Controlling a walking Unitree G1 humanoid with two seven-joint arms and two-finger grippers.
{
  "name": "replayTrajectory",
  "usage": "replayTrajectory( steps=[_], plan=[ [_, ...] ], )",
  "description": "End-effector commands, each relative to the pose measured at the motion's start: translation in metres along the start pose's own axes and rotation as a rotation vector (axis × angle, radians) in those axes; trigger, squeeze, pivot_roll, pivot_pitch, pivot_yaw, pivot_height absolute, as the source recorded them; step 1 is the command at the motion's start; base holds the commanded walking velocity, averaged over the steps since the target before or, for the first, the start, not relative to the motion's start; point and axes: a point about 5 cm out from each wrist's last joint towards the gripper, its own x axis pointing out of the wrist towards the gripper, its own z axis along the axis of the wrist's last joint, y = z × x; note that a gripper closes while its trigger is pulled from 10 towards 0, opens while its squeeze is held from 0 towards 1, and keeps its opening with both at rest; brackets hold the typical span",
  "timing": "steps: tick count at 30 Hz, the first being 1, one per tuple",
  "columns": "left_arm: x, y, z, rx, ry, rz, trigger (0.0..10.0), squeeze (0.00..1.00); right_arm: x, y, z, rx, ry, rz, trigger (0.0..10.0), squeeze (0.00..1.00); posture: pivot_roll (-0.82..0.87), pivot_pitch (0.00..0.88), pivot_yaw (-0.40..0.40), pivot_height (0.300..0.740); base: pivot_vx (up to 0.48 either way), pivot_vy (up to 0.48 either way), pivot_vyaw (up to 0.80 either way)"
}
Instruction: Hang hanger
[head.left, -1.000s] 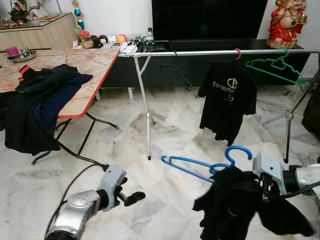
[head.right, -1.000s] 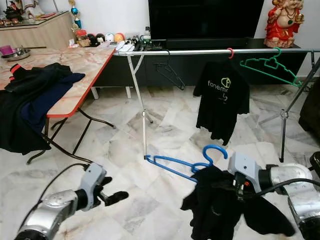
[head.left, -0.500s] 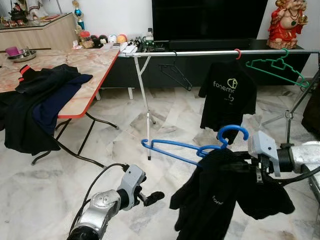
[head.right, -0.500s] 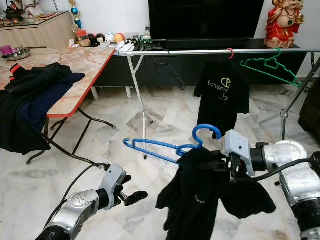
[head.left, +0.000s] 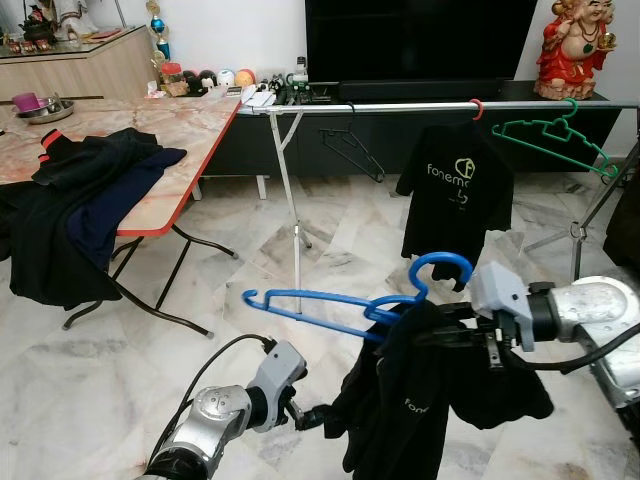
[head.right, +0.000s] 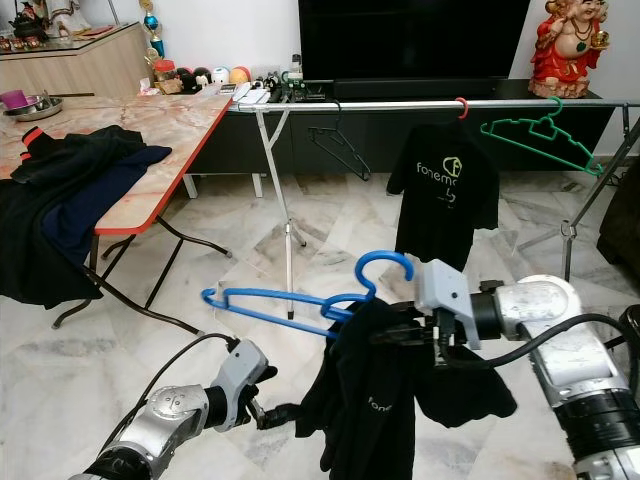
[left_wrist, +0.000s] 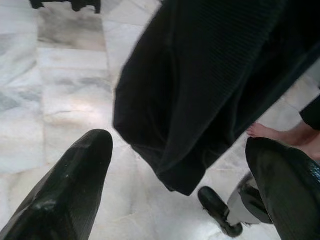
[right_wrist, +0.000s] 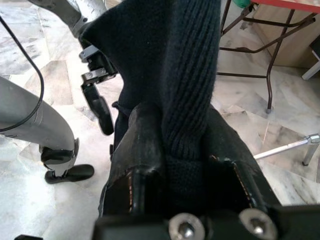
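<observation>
Blue hanger with black shirt, clamped in right gripper

Reads "fonema" in pale letters, with a round logo above, on the black T-shirt hanging from the rail. Partly legible pale lettering on the held black garment.

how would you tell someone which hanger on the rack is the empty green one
Find the silver clothes rail in front of the dark TV cabinet and follow it toward its right end, near the red figurine. The green hanger hangs there, just past the black printed t-shirt. It alone is green and bare; the other empty hanger is black.
</observation>
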Motion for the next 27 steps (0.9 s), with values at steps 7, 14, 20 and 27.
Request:
replayTrajectory(
  steps=[7, 14, 20, 27],
  plan=[
    [0.005, 0.002, 0.007, 0.027, 0.002, 0.017, 10.0, 0.0, 0.007, -0.004, 0.027, -0.095, -0.046, 0.015, 0.0, 0.0, -0.02, 0.0, 0.005, 0.74, 0.0, 0.0, 0.0],
    [0.008, 0.002, 0.008, 0.007, -0.006, 0.039, 8.4, 0.0, 0.004, -0.009, 0.035, -0.113, -0.064, -0.017, 0.0, 0.0, -0.02, 0.0, 0.004, 0.74, 0.0, 0.0, 0.0],
    [0.009, 0.002, 0.006, 0.004, 0.005, 0.042, 0.0, 0.0, 0.005, -0.011, 0.038, -0.117, -0.076, -0.036, 0.0, 0.0, -0.02, 0.004, 0.005, 0.74, 0.0, 0.0, 0.0],
    [0.009, 0.004, 0.005, -0.005, 0.011, 0.085, 0.0, 0.0, 0.008, -0.013, 0.044, -0.127, -0.097, -0.046, 0.0, 0.0, -0.02, 0.008, 0.005, 0.74, 0.0, 0.0, 0.0]
  ],
)
